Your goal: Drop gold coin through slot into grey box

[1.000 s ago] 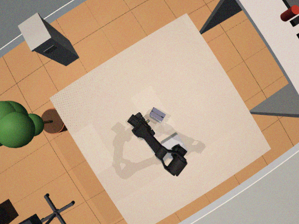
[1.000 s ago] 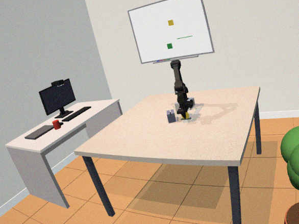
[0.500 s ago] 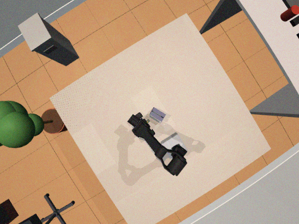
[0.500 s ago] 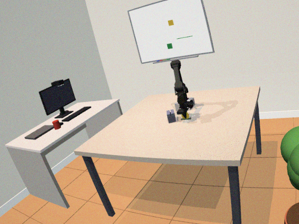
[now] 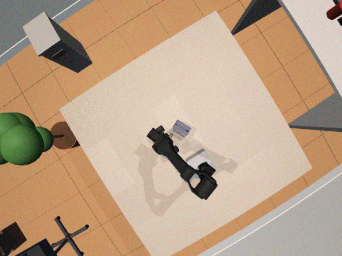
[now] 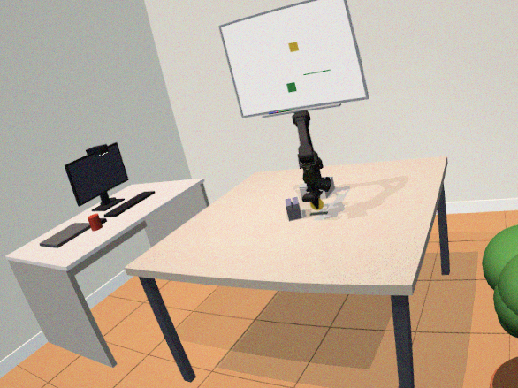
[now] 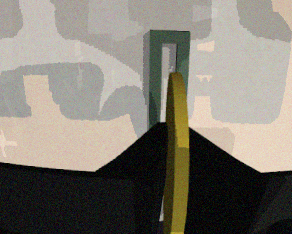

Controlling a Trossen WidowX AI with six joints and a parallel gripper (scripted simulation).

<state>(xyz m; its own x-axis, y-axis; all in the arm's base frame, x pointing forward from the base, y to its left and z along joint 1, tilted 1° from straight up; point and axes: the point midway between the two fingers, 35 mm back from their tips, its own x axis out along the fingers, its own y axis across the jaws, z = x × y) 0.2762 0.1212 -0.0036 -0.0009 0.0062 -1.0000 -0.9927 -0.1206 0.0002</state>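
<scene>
My gripper (image 6: 316, 203) (image 7: 169, 132) is shut on the gold coin (image 6: 321, 204) (image 7: 177, 100). The coin is upright, edge-on in the wrist view, its far part sticking out past the fingertips. The dark-green holder (image 6: 319, 213) (image 7: 155, 65) lies on the table below it. In the exterior view a small gap shows between the coin's lower edge and the holder, and the holder's groove shows in the wrist view. The grey box (image 5: 182, 130) (image 6: 293, 212) stands closed beside the gripper, left of the holder in the exterior view, with its narrow dark slot on top.
A pale grey piece with an upright darker strip (image 5: 196, 155) stands on the table (image 5: 204, 69) (image 6: 265, 251), partly under the arm. The arm reaches over it. The desk, whiteboard and plant are away from the table top.
</scene>
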